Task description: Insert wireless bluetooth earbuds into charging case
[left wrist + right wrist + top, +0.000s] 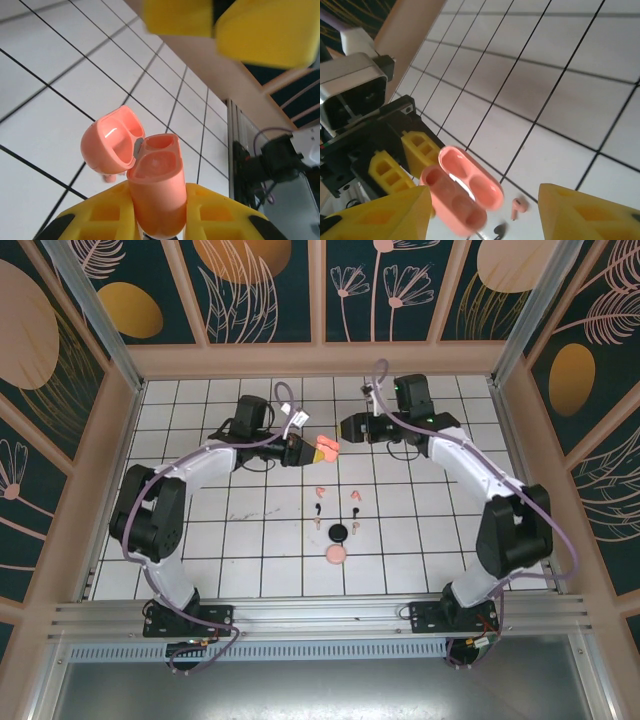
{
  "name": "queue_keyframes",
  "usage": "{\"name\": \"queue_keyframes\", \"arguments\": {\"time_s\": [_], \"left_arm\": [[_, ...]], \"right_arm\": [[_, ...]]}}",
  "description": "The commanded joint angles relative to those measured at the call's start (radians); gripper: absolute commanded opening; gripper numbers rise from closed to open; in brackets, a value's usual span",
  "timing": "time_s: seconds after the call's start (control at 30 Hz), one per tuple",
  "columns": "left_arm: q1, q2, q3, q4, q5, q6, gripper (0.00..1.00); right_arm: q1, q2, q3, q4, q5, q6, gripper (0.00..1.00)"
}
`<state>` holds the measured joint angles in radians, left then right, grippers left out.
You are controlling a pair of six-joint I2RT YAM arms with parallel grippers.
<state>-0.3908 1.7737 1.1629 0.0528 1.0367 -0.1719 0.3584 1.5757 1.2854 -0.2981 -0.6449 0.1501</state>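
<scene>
My left gripper is shut on the body of a pink charging case, held up off the floor with its lid swung open. In the left wrist view the case stands between my yellow fingers, and both its sockets look empty. My right gripper faces the case from the right, open and apart from it. In the right wrist view the case lies beyond the wide-spread fingers. Pink earbuds and black earbuds lie on the tiles below. One pink earbud and one black earbud show under the case.
A round black case and a peach case sit on the white tiles nearer the arm bases. Wooden walls ring the floor. More small earbuds are scattered around the centre tiles.
</scene>
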Motion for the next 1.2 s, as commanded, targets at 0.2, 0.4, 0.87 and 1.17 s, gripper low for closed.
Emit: {"name": "queue_keyframes", "arguments": {"time_s": [0.2,0.4,0.87,1.17], "left_arm": [[0.052,-0.297,-0.276,0.482,-0.274,-0.213,0.0],[0.051,-0.438,-0.381,0.557,-0.422,-0.198,0.0],[0.051,-0.701,-0.669,0.927,-0.881,-0.121,0.0],[0.05,-0.717,-0.718,0.993,-0.965,-0.086,0.0]], "right_arm": [[0.034,-0.189,-0.171,0.004,0.278,0.232,0.6],[0.181,-0.108,-0.183,-0.024,0.484,0.369,0.61],[0.387,0.26,-0.022,-0.109,0.709,0.544,0.58],[0.437,0.415,0.127,-0.214,0.788,0.589,0.56]]}}
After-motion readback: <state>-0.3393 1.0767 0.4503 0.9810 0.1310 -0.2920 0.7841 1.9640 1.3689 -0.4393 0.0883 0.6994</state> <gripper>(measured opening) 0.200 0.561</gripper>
